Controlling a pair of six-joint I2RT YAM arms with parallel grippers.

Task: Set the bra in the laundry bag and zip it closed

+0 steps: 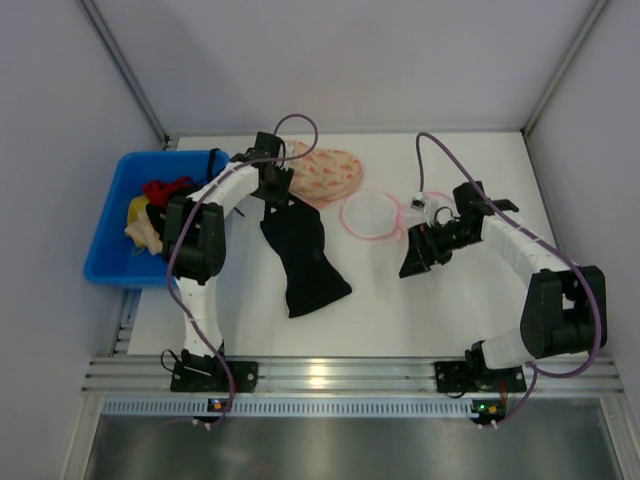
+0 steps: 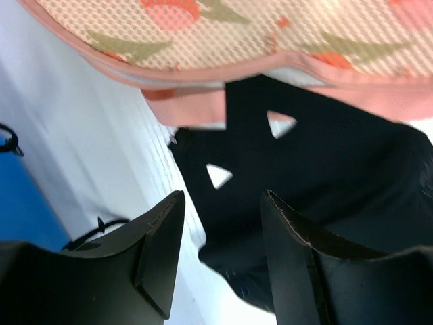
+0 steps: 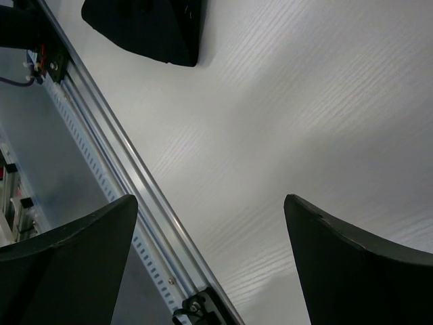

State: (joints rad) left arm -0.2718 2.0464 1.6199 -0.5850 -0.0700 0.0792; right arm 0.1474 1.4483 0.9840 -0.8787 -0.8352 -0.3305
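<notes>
Bra (image 1: pixel 300 255) flat under left gripper (image 2: pixel 222 200), jaws apart, empty; right gripper (image 3: pixel 210 203) spread wide; laundry bag (image 1: pixel 372 213) seen only overhead.

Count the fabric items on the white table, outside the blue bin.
3: the black bra at centre-left, the peach patterned piece behind it, and the round mesh laundry bag to that piece's right. Something could be hidden under them.
</notes>
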